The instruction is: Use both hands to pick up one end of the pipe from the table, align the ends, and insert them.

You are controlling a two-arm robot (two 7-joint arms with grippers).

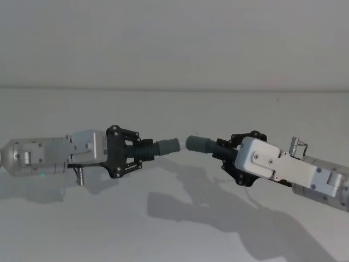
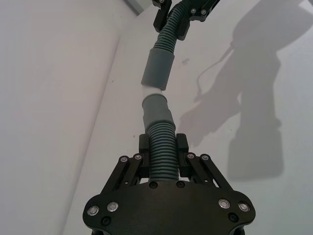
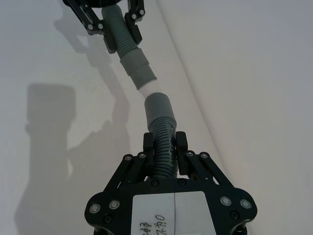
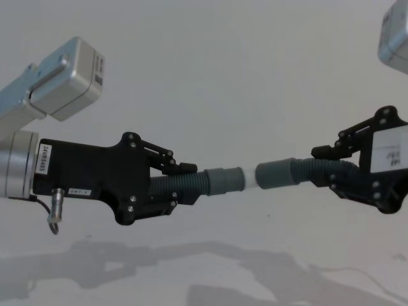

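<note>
Both pipe pieces are held in the air above the white table (image 1: 163, 229), facing each other end to end. My left gripper (image 1: 143, 152) (image 4: 182, 186) (image 2: 164, 147) is shut on the ribbed hose (image 2: 162, 152) of one piece. Its grey collar (image 1: 166, 147) (image 4: 223, 180) ends in a white tip (image 4: 250, 182) (image 2: 152, 91). My right gripper (image 1: 222, 150) (image 4: 325, 169) (image 3: 164, 147) is shut on the other ribbed hose (image 3: 164, 144). That piece's collar (image 1: 196, 143) (image 4: 275, 173) (image 3: 159, 107) has its mouth right at the white tip. Whether the tip has gone in, I cannot tell.
The arms' shadows (image 1: 207, 207) fall on the bare white table below and in front of the grippers. A plain white wall (image 1: 174, 43) stands behind the table. A thin cable (image 4: 54, 217) hangs under the left wrist.
</note>
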